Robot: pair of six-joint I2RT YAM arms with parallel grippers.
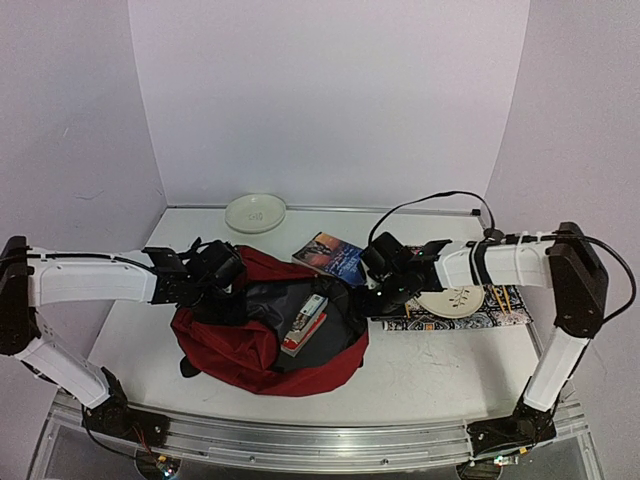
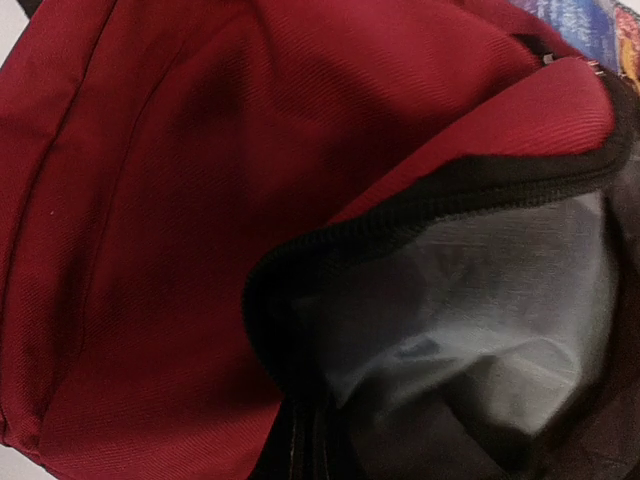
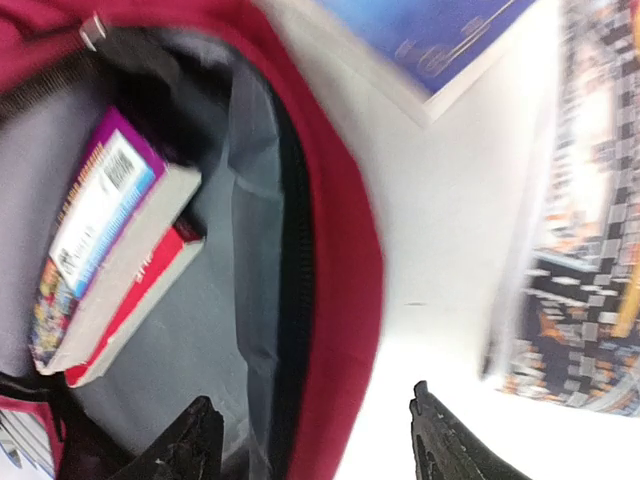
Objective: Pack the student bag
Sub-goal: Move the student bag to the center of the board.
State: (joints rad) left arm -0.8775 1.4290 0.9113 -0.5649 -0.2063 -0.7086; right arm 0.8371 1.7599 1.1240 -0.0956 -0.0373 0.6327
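Note:
The student bag (image 1: 250,350), dark red with a black zip and grey lining, lies open in the middle of the table. Two stacked books (image 1: 305,322) lie inside it; the right wrist view shows them, a colourful one on a red one (image 3: 100,240). A blue book (image 1: 330,255) lies on the table behind the bag. My left gripper (image 1: 225,275) is at the bag's left rim, its jaws closed on the zip edge (image 2: 300,430). My right gripper (image 3: 315,445) is open, with the bag's right rim (image 3: 340,300) between its fingers.
A patterned mat (image 1: 470,315) with a white plate (image 1: 450,300) and pencils lies right of the bag, under my right arm. A pale plate lies at the back by the wall. White walls close in the table on three sides.

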